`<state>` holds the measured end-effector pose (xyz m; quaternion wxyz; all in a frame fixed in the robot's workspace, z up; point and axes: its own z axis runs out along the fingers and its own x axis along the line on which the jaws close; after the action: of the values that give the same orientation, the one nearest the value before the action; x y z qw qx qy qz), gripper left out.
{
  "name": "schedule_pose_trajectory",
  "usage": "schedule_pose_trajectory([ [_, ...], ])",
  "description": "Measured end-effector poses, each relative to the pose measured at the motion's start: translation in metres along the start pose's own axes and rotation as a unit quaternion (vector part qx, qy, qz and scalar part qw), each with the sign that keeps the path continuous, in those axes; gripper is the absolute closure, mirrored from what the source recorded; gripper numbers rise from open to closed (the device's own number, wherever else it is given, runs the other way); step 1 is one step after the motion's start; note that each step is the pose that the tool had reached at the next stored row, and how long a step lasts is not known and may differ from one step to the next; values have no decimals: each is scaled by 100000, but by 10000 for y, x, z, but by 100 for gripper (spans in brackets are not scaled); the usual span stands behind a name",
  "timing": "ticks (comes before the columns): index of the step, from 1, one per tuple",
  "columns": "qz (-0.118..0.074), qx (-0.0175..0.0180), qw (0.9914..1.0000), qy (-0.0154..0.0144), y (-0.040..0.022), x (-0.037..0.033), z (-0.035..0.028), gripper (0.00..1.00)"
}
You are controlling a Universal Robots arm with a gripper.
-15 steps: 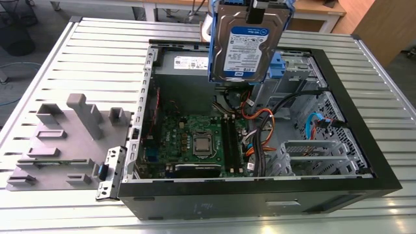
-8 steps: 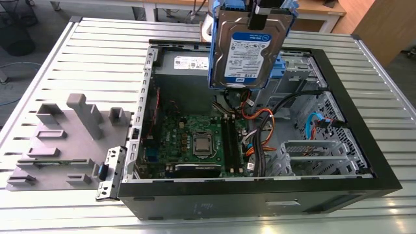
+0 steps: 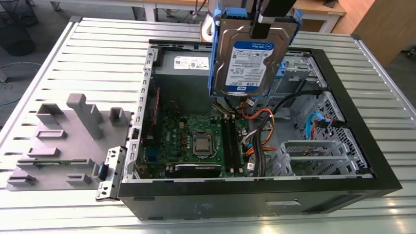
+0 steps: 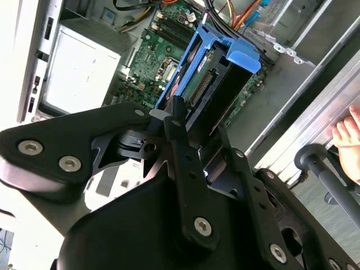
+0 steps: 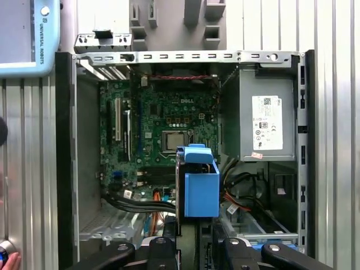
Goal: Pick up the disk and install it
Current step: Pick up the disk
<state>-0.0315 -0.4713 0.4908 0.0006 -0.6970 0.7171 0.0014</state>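
Closest in the second wrist view: black fingers [image 4: 181, 140] closed firmly on the disk [image 4: 211, 84], one on each flat side, no gap between pad and metal.

Held upright in the air, as seen in the exterior view, and gripped at the upper edge. Labelled silver face turned toward that camera, framed by the blue carrier [image 3: 213, 58]. Hanging above the open computer case [image 3: 383, 180], not seated in any bay.

Directly below and behind the disk: the green motherboard [image 3: 195, 136] lying flat in the case, processor socket near its middle. Beside it, toward the exterior view's right, a bundle of orange, black and blue cables [image 3: 260, 119], then the perforated metal drive cage [image 3: 312, 156].

Further back, against the far wall of the case: the grey power-supply box [image 3: 182, 66] with a white sticker.

Outside the case, on the exterior view's left: a grey moulded fixture [image 3: 65, 141] resting on the slatted metal surface [image 3: 104, 48], just beside the case wall.

Also outside the case, in the second wrist view: a person's hand [image 4: 344, 135] near a dark rod.
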Motion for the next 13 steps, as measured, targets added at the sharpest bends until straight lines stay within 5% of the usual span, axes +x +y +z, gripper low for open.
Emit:
schedule_pose_trajectory([
  [13,-3,-1,100000,5,-10,350,-1,65],
])
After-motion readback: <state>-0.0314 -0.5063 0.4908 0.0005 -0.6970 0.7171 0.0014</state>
